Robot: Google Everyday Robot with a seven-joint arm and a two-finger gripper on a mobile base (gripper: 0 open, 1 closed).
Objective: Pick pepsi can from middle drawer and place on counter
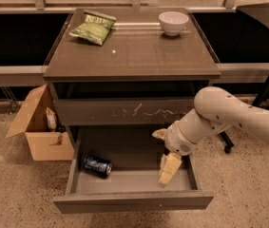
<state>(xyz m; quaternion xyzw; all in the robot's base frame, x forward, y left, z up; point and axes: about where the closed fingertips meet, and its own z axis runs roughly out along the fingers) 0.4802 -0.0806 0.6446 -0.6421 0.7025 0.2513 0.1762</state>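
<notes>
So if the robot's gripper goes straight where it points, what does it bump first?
Probably the bare floor of the middle drawer: the gripper points down into its right side, well right of the pepsi can. Depth is hard to judge.

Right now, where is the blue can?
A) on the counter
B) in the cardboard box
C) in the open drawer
C: the can lies on its side at the left of the drawer, while the end effector hangs open over the right side, not touching the can.

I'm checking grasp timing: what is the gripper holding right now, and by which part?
Nothing. The gripper hangs open over the drawer's right side; the can lies apart at the left.
</notes>
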